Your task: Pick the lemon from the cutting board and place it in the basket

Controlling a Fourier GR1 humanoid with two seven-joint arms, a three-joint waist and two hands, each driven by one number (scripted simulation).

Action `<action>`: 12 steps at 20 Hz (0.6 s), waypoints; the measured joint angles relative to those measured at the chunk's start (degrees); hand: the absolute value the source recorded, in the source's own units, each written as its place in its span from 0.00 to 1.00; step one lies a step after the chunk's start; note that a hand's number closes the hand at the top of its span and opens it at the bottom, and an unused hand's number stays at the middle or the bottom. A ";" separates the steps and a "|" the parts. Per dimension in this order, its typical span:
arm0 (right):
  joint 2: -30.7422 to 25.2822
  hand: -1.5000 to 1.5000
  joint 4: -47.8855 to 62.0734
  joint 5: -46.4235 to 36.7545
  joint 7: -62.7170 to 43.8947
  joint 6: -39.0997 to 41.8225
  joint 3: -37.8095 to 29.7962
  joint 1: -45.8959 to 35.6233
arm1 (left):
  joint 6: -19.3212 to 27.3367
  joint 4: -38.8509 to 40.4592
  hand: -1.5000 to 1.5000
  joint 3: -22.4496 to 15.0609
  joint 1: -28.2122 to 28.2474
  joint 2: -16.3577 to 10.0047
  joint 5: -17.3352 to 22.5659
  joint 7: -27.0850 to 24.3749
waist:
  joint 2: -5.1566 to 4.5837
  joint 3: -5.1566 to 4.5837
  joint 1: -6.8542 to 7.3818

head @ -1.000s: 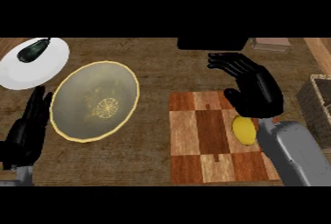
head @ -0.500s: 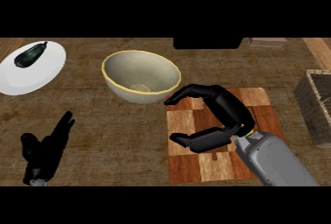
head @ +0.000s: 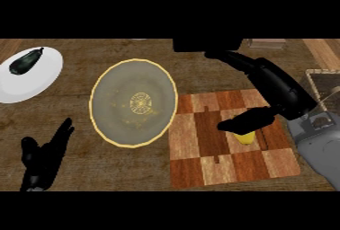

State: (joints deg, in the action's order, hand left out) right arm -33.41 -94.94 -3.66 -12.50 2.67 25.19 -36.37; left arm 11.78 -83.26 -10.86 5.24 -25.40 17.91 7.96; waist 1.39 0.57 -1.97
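The yellow lemon (head: 246, 139) lies on the checkered wooden cutting board (head: 206, 152), right of its middle. My right hand (head: 275, 87) hovers over the board's far right part. Its fingers stretch up and left past the board's far edge, and its thumb (head: 247, 122) reaches down onto the lemon's top, hiding part of it. The fingers do not wrap the lemon. The dark woven basket (head: 327, 84) shows only partly at the right edge, beyond the hand. My left hand (head: 41, 161) rests open at the lower left, far from the board.
A large round yellow-rimmed bowl (head: 135, 103) sits just left of the board. A white plate (head: 20, 87) with a dark eggplant (head: 25, 60) is at the far left. A dark object (head: 206, 44) stands at the back centre.
My right hand has uncurled and its fingers now point up-left; the lemon shows again under the thumb. The left hand has barely moved.
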 measured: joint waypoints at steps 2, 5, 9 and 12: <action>-4.53 0.00 -1.50 -0.45 -3.60 3.68 -1.20 -2.94 | 0.42 0.06 0.50 -0.23 -0.17 0.42 -0.36 0.41 | -0.04 -0.01 -0.13; -11.15 0.00 -3.88 2.02 -8.31 10.86 -3.89 -6.79 | 0.55 -0.15 0.50 -0.14 -0.32 0.38 -0.45 1.49 | -0.10 -0.02 -0.17; -18.02 0.00 -5.12 7.90 -13.53 21.74 -6.01 -10.77 | 0.28 -0.56 0.50 -0.23 -0.32 0.54 -0.77 1.66 | -0.24 -0.04 0.35; -22.63 0.00 -4.17 13.03 -16.16 30.26 -6.86 -12.74 | -0.41 -0.71 0.50 -0.08 -0.12 0.39 -0.84 1.24 | -0.40 -0.07 0.74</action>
State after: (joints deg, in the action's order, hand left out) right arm -56.04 -99.11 9.37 -28.67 32.94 18.34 -49.11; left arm 11.37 -83.97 -10.94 5.13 -25.01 17.07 9.20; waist 0.99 0.50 -1.23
